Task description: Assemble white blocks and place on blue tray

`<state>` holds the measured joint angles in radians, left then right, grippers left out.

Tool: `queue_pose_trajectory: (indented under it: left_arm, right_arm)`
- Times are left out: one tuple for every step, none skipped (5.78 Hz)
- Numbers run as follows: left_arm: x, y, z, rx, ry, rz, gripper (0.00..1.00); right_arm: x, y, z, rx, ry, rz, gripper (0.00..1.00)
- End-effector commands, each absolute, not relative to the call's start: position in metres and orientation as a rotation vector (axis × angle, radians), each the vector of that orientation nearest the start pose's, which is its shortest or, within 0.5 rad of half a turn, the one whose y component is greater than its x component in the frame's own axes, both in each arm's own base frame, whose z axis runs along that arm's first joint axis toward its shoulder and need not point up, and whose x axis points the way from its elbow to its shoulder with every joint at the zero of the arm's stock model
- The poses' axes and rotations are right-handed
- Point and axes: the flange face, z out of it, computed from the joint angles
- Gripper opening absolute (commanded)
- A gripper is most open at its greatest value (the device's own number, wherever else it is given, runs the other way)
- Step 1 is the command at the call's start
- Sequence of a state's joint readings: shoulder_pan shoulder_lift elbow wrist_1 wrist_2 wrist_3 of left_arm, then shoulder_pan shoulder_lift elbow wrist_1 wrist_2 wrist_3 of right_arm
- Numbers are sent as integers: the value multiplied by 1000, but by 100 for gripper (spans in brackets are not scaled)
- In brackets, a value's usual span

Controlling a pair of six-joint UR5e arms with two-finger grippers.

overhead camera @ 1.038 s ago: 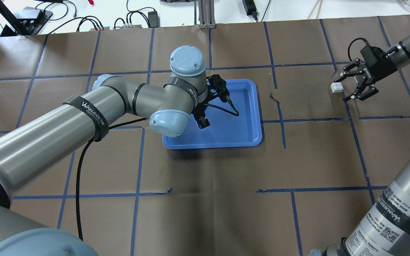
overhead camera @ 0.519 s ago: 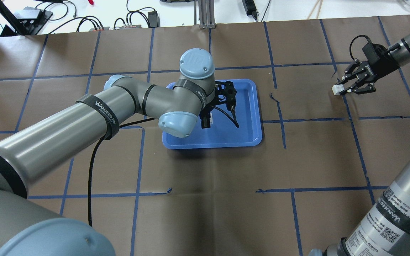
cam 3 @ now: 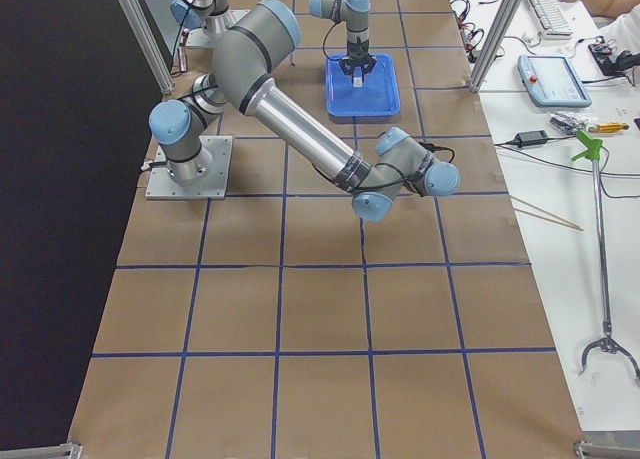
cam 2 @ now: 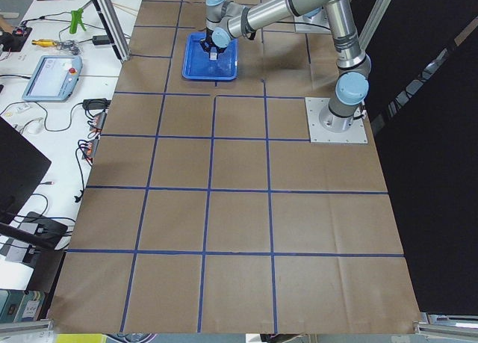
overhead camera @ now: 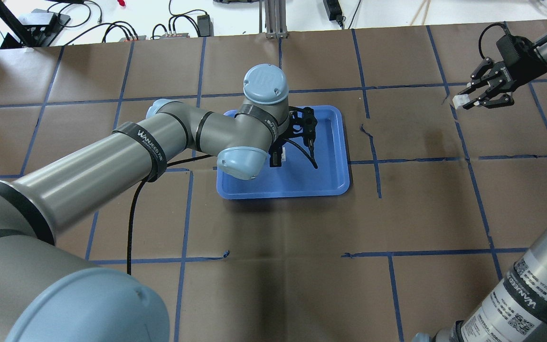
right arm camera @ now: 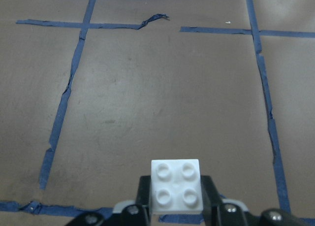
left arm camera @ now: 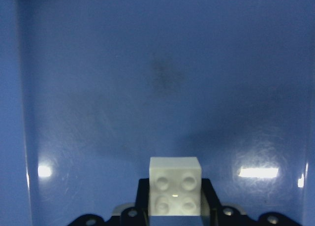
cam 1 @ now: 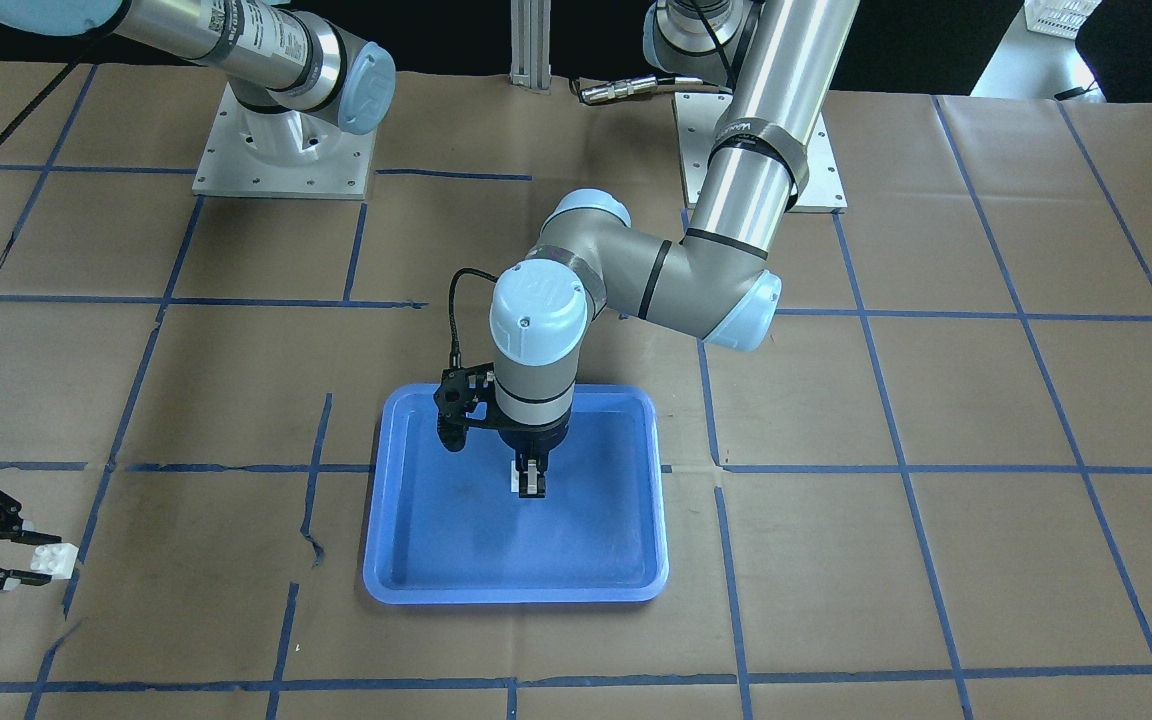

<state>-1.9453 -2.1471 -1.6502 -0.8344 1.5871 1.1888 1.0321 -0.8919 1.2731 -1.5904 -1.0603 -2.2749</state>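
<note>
left gripper (cam 1: pixel 530 488) fingers clamp a square white block (left arm camera: pixel 175 191), studs facing the wrist camera, over the blue tray (cam 1: pixel 416 580) middle. right gripper (overhead camera: pixel 466 101) pinches the second white block (right arm camera: pixel 176 191), studs up, well apart, above the paper-covered table (overhead camera: pixel 302 237).

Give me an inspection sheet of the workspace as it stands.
Surface: paper-covered table, blue tape grid, torn in spots.
Job's things: blue tray, nothing lying in it; left white block and right white block gripped, not joined.
Clutter: nothing seen.
Pincers: left pincer shut on its block over the tray; right pincer shut, away over the paper.
Cables: black cable hangs off left arm.
Surroundings: bench with wires beyond the table.
</note>
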Motion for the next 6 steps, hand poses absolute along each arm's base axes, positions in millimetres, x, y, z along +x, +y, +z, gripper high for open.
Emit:
queue_pose_trajectory:
  left_arm:
    - [-355, -553, 179, 2178, 2213, -69, 2]
    - [-354, -552, 177, 2179, 2214, -65, 13]
    - [-355, -554, 178, 2179, 2217, -67, 96]
    - [-355, -553, 180, 2179, 2221, -53, 98]
    - [-354, -552, 198, 2178, 2229, -28, 98]
    - [-346, -545, 237, 2166, 2247, -20, 98]
  right_arm:
    - [-185, -674, 248, -1909, 1800, -622, 30]
    - [-165, -653, 255, -1886, 1785, -643, 30]
    - [-143, -631, 255, -1859, 1778, -690, 30]
    - [-120, -615, 250, -1843, 1811, -701, 30]
    - [-91, -606, 248, -1859, 1799, -698, 30]
    - [-70, -601, 247, -1833, 1832, -681, 31]
